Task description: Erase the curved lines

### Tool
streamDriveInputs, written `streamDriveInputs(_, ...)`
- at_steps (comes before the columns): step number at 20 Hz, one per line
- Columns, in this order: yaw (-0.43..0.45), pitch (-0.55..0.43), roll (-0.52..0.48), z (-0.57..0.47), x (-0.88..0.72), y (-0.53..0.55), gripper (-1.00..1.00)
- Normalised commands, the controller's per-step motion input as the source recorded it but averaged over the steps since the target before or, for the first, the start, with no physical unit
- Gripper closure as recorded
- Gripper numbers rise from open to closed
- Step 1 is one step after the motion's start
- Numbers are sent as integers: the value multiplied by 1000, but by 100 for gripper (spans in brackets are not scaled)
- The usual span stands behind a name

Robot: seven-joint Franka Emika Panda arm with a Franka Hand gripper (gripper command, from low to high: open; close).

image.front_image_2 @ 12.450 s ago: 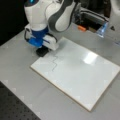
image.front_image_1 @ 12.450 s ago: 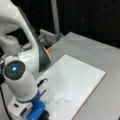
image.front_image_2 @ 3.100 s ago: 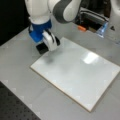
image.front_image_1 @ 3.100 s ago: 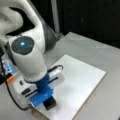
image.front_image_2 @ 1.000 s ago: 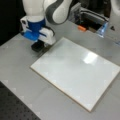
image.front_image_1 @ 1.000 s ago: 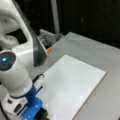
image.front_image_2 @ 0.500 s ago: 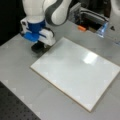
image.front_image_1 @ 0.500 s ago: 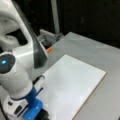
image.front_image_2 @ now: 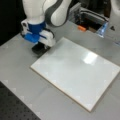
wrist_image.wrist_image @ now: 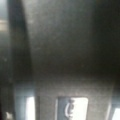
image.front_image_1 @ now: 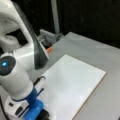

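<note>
White board [image.front_image_2: 80,72] now wiped of curve lines, gripper [image.front_image_2: 40,48] clamping black eraser [image.front_image_2: 38,50] off its corner.

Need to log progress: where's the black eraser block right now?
In a front view the black eraser block is held in the gripper, above the grey table just off the white board's upper-left corner.

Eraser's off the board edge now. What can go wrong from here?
The gripper holds the black rectangular eraser block beside the white rectangular board's corner; re-entering low might catch the raised edge and shift the board. No curve lines show in both front views, but glare may hide faint residue.
</note>
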Motion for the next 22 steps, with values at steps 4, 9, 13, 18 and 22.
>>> streamDriveInputs(4,34,-59,148,-19,131,-142,100)
streamDriveInputs(9,42,-65,150,-21,134,-139,100)
streamDriveInputs(13,27,-57,137,-31,121,-130,100)
streamDriveInputs(18,19,-60,126,-43,116,-137,100)
streamDriveInputs(22,6,-74,123,-32,115,-136,100)
